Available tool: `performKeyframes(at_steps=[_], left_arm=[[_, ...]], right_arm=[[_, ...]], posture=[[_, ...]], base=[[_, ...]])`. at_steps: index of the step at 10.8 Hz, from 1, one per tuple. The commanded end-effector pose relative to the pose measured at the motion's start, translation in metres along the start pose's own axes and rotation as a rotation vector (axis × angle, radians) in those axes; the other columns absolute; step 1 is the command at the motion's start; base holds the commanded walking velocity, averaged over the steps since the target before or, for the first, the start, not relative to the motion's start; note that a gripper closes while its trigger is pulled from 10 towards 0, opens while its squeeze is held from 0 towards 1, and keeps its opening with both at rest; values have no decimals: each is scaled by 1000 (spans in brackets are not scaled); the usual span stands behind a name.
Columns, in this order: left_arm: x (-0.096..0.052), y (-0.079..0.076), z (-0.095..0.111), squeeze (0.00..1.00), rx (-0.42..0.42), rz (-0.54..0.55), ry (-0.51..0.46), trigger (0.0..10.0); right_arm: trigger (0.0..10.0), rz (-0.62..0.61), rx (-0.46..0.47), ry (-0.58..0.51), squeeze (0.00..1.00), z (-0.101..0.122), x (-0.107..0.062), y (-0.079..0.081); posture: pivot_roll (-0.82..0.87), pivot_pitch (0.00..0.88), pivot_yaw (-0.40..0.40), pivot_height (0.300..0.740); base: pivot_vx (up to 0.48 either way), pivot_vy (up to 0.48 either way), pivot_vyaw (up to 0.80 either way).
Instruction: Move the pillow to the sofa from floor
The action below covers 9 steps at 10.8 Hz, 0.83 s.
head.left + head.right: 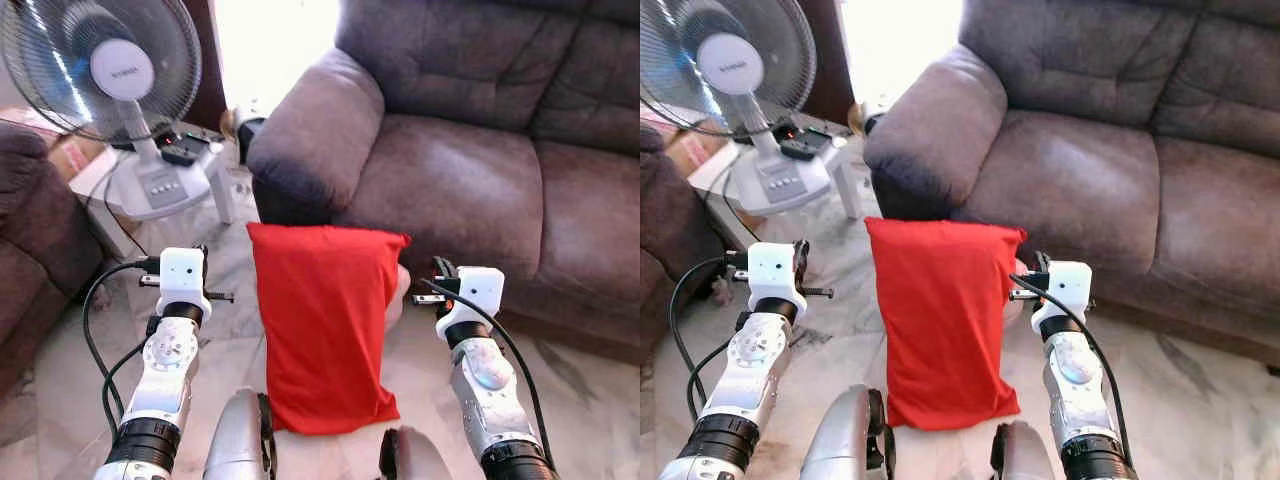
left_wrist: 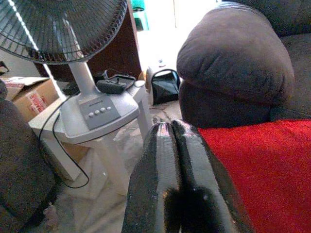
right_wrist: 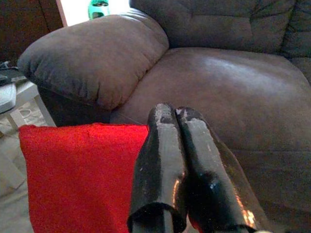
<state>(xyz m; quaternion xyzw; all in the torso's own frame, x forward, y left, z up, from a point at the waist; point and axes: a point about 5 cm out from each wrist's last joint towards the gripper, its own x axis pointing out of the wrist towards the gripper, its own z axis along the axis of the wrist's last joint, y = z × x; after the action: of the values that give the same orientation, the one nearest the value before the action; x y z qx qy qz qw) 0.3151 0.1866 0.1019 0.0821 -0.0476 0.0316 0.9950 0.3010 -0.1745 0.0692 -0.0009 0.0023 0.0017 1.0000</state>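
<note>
Landmark: pillow (image 1: 325, 325), red, standing upright in front of the sofa (image 1: 470, 190), below the armrest.

Far left of pillow: fan (image 1: 115, 80) on a white table (image 2: 82, 133). Left wrist view adds a cardboard box (image 2: 31, 94) and a dark bag (image 2: 164, 86) beyond the table.

Left gripper (image 2: 171, 127) just left of pillow, fingers pressed together, empty.

Right gripper (image 3: 174, 112) just right of pillow's upper edge, fingers together, holding nothing. Right wrist view shows the seat cushion (image 3: 218, 92) ahead.
</note>
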Motion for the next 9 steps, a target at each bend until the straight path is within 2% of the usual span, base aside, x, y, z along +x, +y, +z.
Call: performKeyframes(at_steps=[1, 7, 9], left_arm=[[0, 2, 1, 0, -6, 1, -1, 10000], [-2, -1, 1, 0, -6, -26, -9, 10000], [-2, -2, 1, 0, -5, -34, -9, 10000]], right_arm=[[10000, -13, 6, 11, 0, -2, -1, -3], [10000, -9, 7, 0, 0, -2, -2, -1], [10000, -13, 12, -6, 0, -2, -3, 0]], posture=[[67, 124, -19, 616], [60, 92, -1, 611], [61, 79, 5, 577]], base=[[0, 0, 0], [0, 0, 0], [0, 0, 0]])
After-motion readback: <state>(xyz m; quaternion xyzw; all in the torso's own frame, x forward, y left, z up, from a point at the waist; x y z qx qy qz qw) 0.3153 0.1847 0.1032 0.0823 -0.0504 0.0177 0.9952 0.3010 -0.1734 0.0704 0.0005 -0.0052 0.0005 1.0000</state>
